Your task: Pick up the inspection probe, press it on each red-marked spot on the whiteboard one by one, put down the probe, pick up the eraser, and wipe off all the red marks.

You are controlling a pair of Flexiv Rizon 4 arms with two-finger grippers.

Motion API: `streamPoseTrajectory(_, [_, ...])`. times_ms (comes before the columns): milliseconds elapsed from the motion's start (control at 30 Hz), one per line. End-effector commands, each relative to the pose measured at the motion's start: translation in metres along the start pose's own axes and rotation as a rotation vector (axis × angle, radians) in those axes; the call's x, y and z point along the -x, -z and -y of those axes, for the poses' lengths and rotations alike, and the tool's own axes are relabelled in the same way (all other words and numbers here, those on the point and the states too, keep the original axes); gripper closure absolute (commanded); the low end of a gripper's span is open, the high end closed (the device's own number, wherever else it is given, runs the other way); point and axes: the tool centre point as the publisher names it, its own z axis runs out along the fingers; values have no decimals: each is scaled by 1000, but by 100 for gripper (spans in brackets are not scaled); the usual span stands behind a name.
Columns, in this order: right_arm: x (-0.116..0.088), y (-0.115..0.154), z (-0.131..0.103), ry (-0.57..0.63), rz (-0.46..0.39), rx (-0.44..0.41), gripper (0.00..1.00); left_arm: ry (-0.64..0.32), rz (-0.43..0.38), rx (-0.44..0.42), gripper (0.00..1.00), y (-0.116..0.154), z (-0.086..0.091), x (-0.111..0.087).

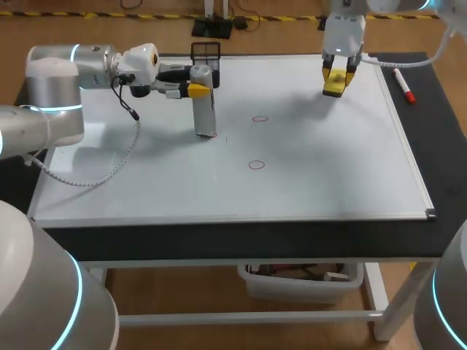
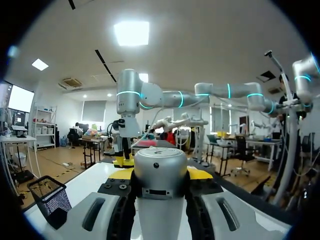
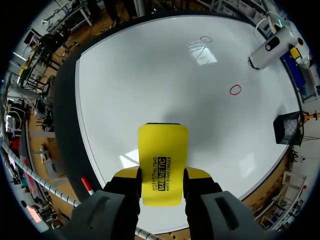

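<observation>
At upper left, the left tool (image 1: pixel 197 87) clamps the upright inspection probe (image 1: pixel 206 117), its tip down at the whiteboard (image 1: pixel 328 168), left of the nearer red mark (image 1: pixel 260 118), while the right tool (image 1: pixel 336 76) at upper right holds the eraser (image 1: pixel 333 87).

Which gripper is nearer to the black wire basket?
Left. The left gripper, shut on the probe, is close beside the wire basket; the right gripper, holding the eraser, is far across the whiteboard.
</observation>
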Motion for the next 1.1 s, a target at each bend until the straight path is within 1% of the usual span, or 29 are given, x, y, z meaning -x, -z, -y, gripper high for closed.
streamPoseTrajectory(33, [-1, 3, 0, 2, -5, -2, 100, 2, -10, -2, 100, 0, -1, 3])
streamPoseTrajectory(533, [-1, 3, 0, 2, -5, -2, 100, 15, -12, 7, 100, -2, -7, 2])
streamPoseTrajectory(1100, [-1, 3, 0, 2, -5, -2, 100, 19, -12, 5, 100, -2, -9, 1])
